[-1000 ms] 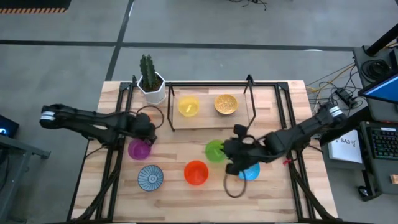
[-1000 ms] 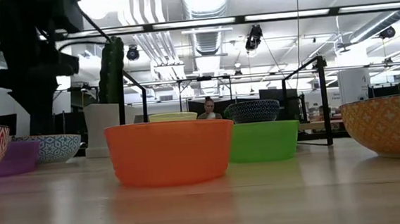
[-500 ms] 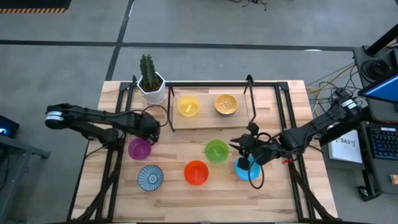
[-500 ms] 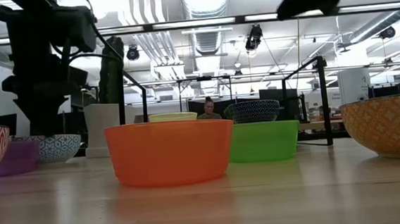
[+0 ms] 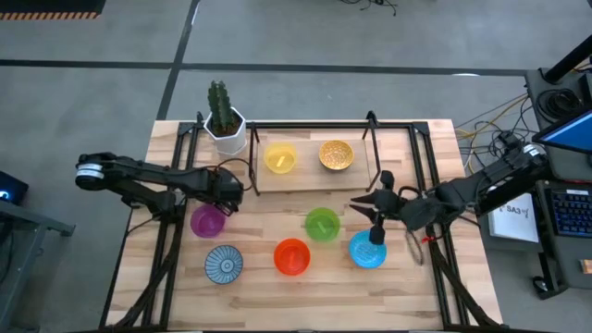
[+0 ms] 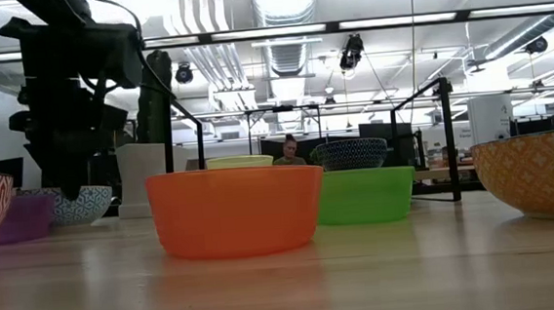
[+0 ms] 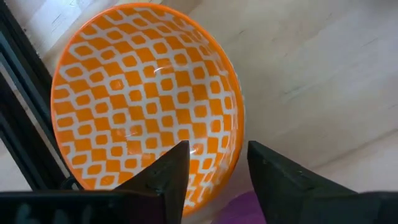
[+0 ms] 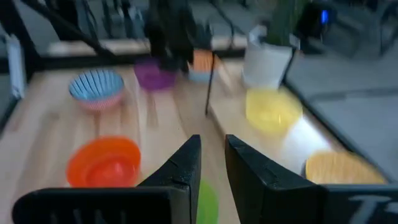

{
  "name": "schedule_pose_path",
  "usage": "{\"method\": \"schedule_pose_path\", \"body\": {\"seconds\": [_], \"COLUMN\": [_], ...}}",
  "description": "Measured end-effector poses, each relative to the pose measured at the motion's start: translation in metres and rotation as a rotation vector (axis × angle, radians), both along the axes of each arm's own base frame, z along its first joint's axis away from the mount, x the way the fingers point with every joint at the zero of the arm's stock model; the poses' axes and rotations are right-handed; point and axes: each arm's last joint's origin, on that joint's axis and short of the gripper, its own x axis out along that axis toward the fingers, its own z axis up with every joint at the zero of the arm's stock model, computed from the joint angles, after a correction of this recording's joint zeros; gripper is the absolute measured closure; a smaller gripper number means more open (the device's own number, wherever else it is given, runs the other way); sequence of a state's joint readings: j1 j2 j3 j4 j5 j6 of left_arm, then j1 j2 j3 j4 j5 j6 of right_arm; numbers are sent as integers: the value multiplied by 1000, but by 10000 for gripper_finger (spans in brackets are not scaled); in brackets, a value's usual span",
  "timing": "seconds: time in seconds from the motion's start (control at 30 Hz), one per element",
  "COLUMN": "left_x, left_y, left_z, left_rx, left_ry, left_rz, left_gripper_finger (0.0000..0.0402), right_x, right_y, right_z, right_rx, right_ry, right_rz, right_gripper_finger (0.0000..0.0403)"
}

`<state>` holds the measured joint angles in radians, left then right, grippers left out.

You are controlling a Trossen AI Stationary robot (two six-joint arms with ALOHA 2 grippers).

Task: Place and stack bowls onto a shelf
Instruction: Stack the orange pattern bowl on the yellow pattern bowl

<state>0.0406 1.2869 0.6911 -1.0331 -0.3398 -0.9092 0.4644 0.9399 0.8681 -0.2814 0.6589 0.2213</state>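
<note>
My left gripper (image 5: 228, 191) (image 7: 217, 149) is open and low over a bowl that is orange-and-white checked inside (image 7: 137, 93); its fingers stand on either side of that bowl's rim. The purple bowl (image 5: 207, 220) sits just beside it. My right gripper (image 5: 366, 207) (image 8: 212, 148) is open and raised, between the green bowl (image 5: 322, 224) and the plain blue bowl (image 5: 367, 251), holding nothing. The yellow bowl (image 5: 280, 157) and the gold-speckled bowl (image 5: 336, 154) rest on the shelf (image 5: 310, 178). The orange-red bowl (image 5: 291, 256) and the blue radial bowl (image 5: 223, 264) stand on the table. My left gripper comes from above with one finger (image 7: 171, 171) over the checked bowl's inside and the other (image 7: 273, 174) outside its rim (image 7: 236, 118). The bowl stands on the table. I cannot tell whether the fingers touch the rim.
A white cactus pot (image 5: 225, 126) stands at the shelf's far left corner. The shelf's black frame posts (image 5: 372, 120) rise at its ends. Black rails (image 5: 171, 240) run along both table sides. Bare wood lies along the near edge (image 5: 305, 305).
My right gripper has risen and drawn back from high beside the green bowl toward the table's right and far side, turning as it went. My left gripper has shifted a little toward the table's right and settled lower over the checked bowl.
</note>
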Motion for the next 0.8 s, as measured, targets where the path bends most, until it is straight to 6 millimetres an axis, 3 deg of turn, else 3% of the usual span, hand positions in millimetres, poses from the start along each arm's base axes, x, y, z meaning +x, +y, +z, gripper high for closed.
{"method": "schedule_pose_path", "body": {"seconds": [0.37,0.6,0.8], "left_x": [3,2,11], "left_y": [0,-5,-19], "left_z": [-6,8,47], "left_rx": [-4,-19,-21], "left_ry": [32,23,25], "left_rz": [7,-26,-107], "left_gripper_finger": [392,397,398], "right_x": [2,2,2], "right_y": [1,1,1], "right_z": [-1,-1,-1], "right_rx": [-113,-129,-129], "right_ry": [-26,-21,-21], "right_rz": [51,57,57], "right_gripper_finger": [344,344,344]}}
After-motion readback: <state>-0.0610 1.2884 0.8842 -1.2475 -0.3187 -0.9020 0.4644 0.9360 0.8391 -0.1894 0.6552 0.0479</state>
